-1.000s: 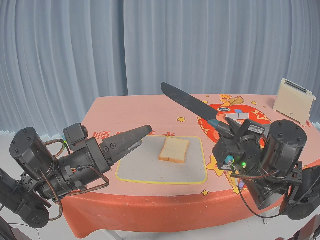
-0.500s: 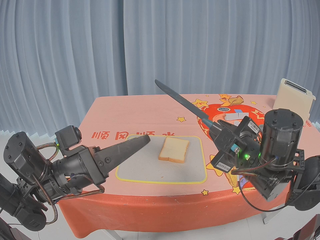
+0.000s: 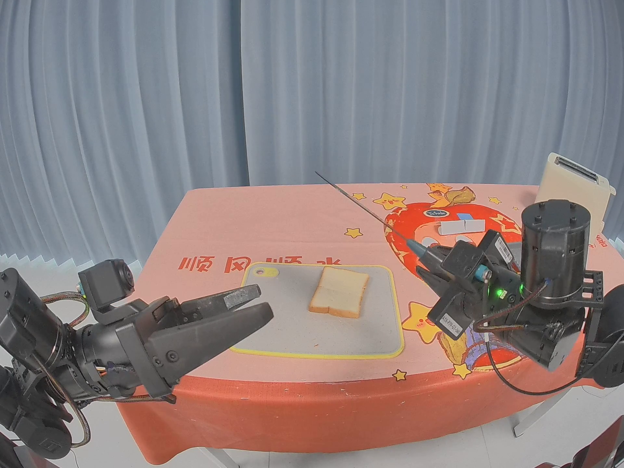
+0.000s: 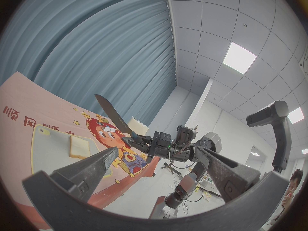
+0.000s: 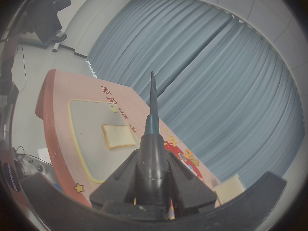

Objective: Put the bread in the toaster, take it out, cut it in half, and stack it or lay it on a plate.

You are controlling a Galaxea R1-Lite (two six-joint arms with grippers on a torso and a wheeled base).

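We see the bread slice (image 3: pixel 338 292) mid cutting board (image 3: pixel 279 336), touching neither gripper: left gripper (image 3: pixel 263 300) spread wide at the board's left edge, right gripper (image 3: pixel 426 256) clamping the knife (image 3: pixel 364 210) past its right edge.

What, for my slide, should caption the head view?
Right gripper holds knife above table; open left gripper hovers near board bearing bread.

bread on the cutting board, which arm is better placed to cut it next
Right, probably. The right gripper is shut on the knife, its blade raised, right of the bread. The left gripper is open and empty, by the near left corner of the cutting board.
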